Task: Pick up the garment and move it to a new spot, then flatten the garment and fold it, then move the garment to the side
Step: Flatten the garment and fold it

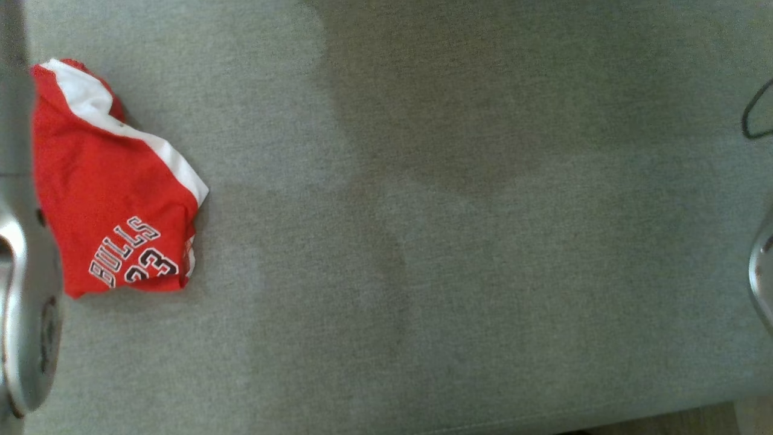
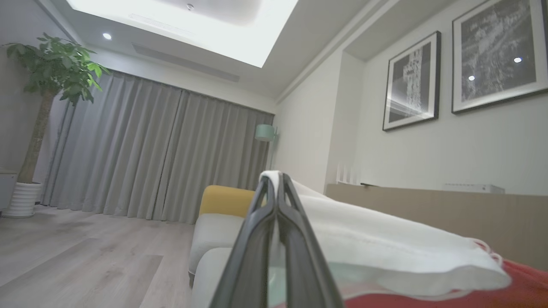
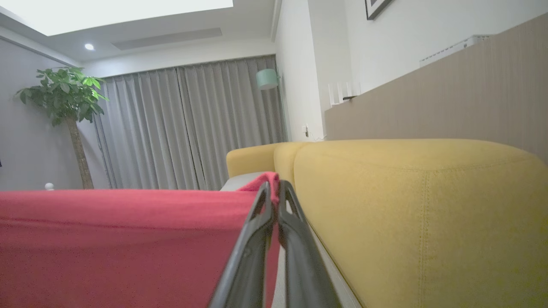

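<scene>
The garment (image 1: 115,199) is red with white trim, held up by both my grippers. Another red jersey with white trim and "BULLS 23" lettering lies crumpled at the far left of the grey seat (image 1: 453,241). A pale metal part of my left arm (image 1: 24,302) covers its left edge. In the left wrist view my left gripper (image 2: 276,179) is shut, with the garment's white trim (image 2: 385,252) pinched at its tips. In the right wrist view my right gripper (image 3: 274,188) is shut, with red cloth (image 3: 128,239) caught at its tips and stretching off to the left. Part of my right arm (image 1: 762,284) shows at the right edge.
A yellow sofa back (image 3: 406,214) runs close along the right of my right gripper. A thin black cable (image 1: 755,115) loops at the seat's far right. Beyond the sofa are wood floor (image 2: 85,256), grey curtains and a potted plant (image 2: 51,72).
</scene>
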Available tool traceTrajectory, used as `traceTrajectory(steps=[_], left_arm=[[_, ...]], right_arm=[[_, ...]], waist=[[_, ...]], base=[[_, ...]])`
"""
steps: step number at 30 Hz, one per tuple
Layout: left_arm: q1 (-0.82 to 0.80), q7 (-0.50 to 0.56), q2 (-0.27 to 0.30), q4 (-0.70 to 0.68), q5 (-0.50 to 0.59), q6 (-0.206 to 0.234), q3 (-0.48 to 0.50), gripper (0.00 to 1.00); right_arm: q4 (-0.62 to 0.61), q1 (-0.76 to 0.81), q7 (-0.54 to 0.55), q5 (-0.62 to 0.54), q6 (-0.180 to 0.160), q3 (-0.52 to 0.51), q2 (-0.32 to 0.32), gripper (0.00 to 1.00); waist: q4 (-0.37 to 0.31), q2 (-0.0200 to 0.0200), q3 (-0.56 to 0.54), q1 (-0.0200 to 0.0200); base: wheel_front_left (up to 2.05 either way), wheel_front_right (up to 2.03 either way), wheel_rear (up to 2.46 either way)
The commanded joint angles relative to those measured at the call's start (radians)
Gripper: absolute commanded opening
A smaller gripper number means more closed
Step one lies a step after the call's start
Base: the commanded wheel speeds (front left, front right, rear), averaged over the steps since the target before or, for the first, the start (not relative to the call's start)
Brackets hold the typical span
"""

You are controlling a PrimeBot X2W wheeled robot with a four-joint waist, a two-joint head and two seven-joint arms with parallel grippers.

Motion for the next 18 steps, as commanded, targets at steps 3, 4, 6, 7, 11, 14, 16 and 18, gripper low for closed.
traceTrajectory(steps=[3,4,6,7,11,14,16,18], left_arm=[[0.010,-0.027,0.040,0.011,0.010,-0.009,-0.042,0.00],[0.036,-0.032,0.038,0.022,0.005,-0.010,-0.058,0.00],[0.108,-0.042,0.039,0.037,-0.001,-0.012,-0.093,0.00],[0.151,-0.046,0.038,0.041,-0.008,-0.012,-0.113,0.00],[0.345,-0.052,0.046,0.042,-0.032,-0.012,-0.213,0.00],[0.439,-0.046,0.068,0.028,-0.049,-0.012,-0.275,0.00],[0.524,-0.036,0.098,0.010,-0.077,-0.012,-0.316,0.00],[0.603,-0.020,0.124,-0.017,-0.106,-0.012,-0.350,0.00]], right_arm=[[0.061,0.012,-0.030,0.009,-0.001,0.007,-0.017,0.00],[0.088,0.031,-0.034,0.015,-0.001,0.012,-0.021,0.00],[0.145,0.082,-0.023,0.022,-0.001,0.040,-0.031,0.00],[0.174,0.109,-0.009,0.030,-0.001,0.056,-0.039,0.00],[0.258,0.229,0.080,0.081,-0.001,0.154,-0.078,0.00],[0.276,0.289,0.127,0.106,-0.001,0.209,-0.108,0.00],[0.273,0.349,0.159,0.138,-0.001,0.265,-0.134,0.00],[0.261,0.408,0.188,0.180,-0.001,0.309,-0.163,0.00]], waist=[[0.001,0.0001,-0.009,-0.0004],[0.004,0.0001,-0.014,-0.0004],[0.010,0.0001,-0.029,-0.0004],[0.015,0.0001,-0.038,-0.0004],[0.041,0.0001,-0.095,-0.0004],[0.052,0.0001,-0.121,-0.0004],[0.061,0.0001,-0.145,-0.0004],[0.071,0.0001,-0.165,-0.0004]], base=[[0.00,0.00,0.00],[0.00,0.00,0.00],[0.00,0.00,0.00],[0.00,0.00,0.00],[0.00,0.00,0.00],[0.00,0.00,0.00],[0.00,0.00,0.00],[0.00,0.00,0.00]])
